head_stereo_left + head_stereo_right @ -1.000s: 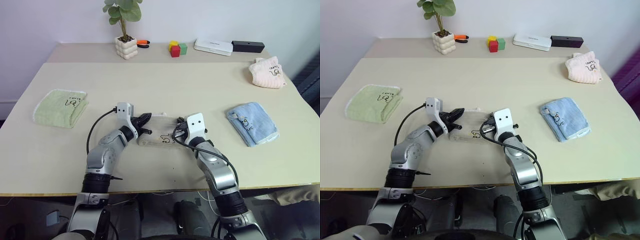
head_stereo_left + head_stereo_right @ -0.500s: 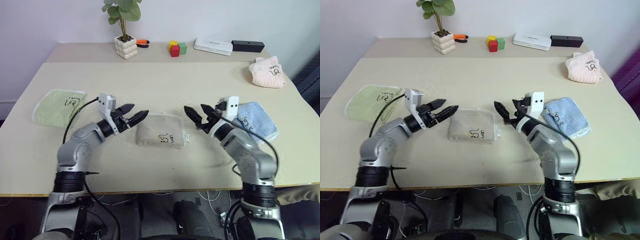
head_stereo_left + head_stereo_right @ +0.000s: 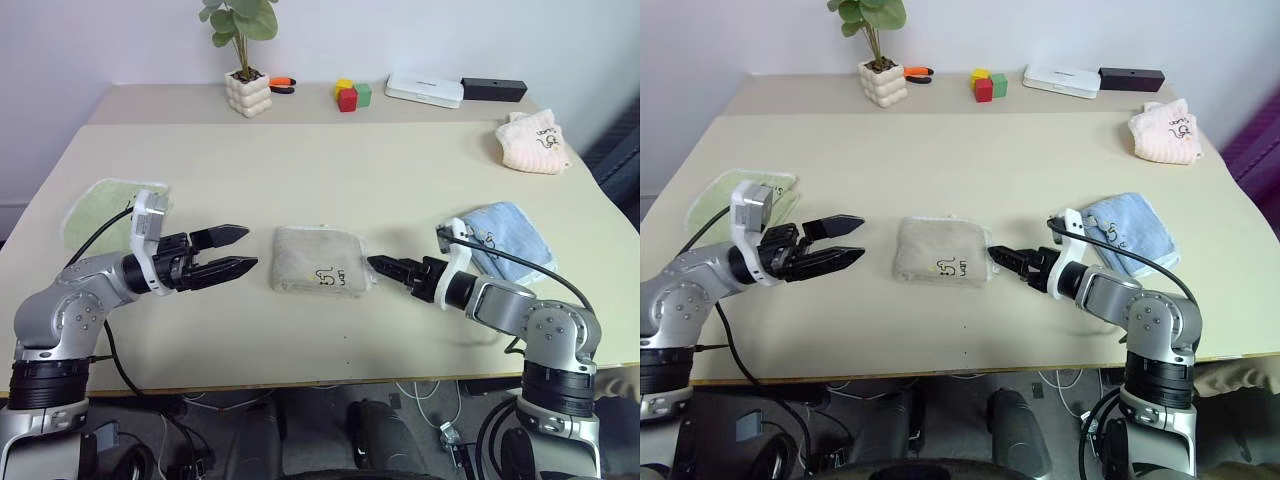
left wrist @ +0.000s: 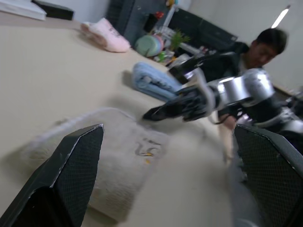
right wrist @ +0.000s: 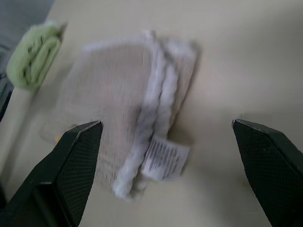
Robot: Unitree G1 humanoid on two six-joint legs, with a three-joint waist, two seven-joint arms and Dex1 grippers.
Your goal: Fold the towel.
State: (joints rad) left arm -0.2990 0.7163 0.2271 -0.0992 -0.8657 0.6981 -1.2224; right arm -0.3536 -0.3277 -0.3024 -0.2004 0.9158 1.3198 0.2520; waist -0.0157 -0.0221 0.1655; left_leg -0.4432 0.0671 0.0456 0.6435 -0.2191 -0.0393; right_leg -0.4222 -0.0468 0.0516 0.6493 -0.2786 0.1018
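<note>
The towel (image 3: 320, 260), beige with white edging and a small dark mark, lies folded in a compact rectangle at the middle of the table; a white label sticks out of its right edge (image 5: 165, 158). My left gripper (image 3: 245, 248) hovers open to the left of the towel, pointing at it, with a gap between them. My right gripper (image 3: 380, 266) is open just off the towel's right edge, low over the table and pointing at the towel. Neither gripper holds anything. Both wrist views show fingers (image 4: 71, 170) (image 5: 71, 161) spread wide with the towel (image 4: 109, 151) beyond them.
A light green towel (image 3: 105, 205) lies at the left, a light blue towel (image 3: 505, 240) at the right, and a pink cloth (image 3: 535, 140) at the far right. A potted plant (image 3: 250, 92), coloured blocks (image 3: 350, 97), a white box (image 3: 427, 92) and a black box (image 3: 495, 90) line the back. A person (image 4: 265, 45) sits behind.
Both grippers opened and let go of the towel. The left drew back to the left and rose, the right pulled away to the right. The towel stays folded on the table.
</note>
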